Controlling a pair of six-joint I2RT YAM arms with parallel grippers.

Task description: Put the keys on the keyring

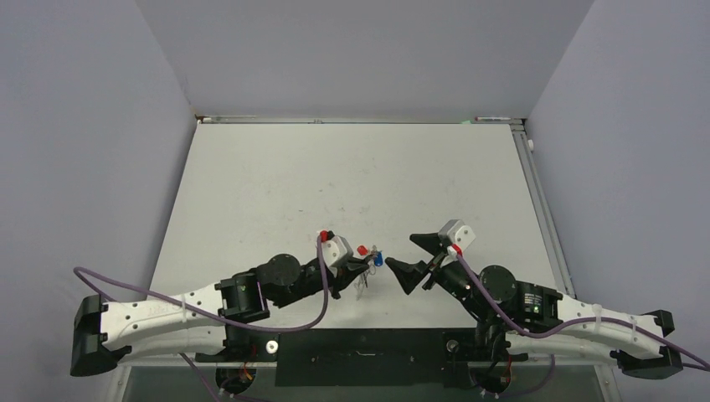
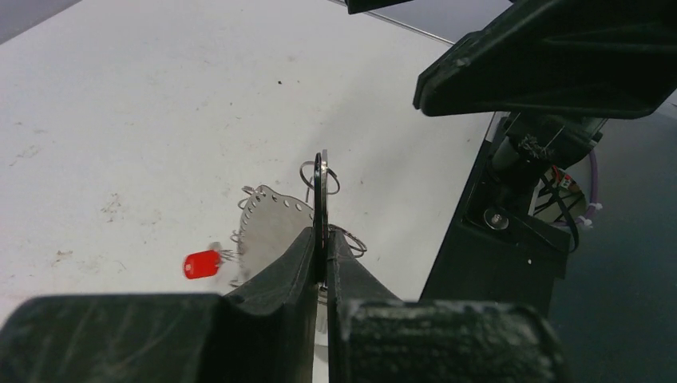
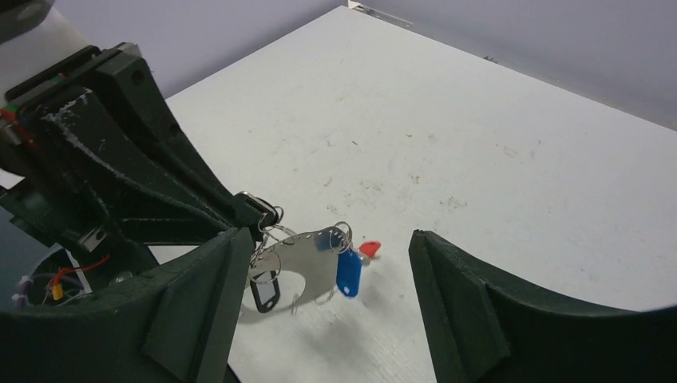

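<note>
My left gripper (image 2: 322, 239) is shut on a thin dark edge of the keyring (image 2: 270, 225), a flat silvery crescent with small holes and wire rings along its rim, and holds it well above the table. A red tag (image 3: 369, 249) and a blue tag (image 3: 349, 271) dangle from it. The keys (image 3: 265, 291), a small dark oval loop, hang from a little ring at the keyring's (image 3: 307, 251) near end. My right gripper (image 3: 327, 239) stands open, its fingers wide either side of the bunch and touching nothing. From above, it (image 1: 413, 258) faces the left gripper (image 1: 362, 270).
The white table (image 1: 352, 184) stretches away behind the bunch, walled at the back and on both sides. A black base plate (image 1: 368, 356) runs along the near edge between the arm mounts. Purple cables loop beside each arm.
</note>
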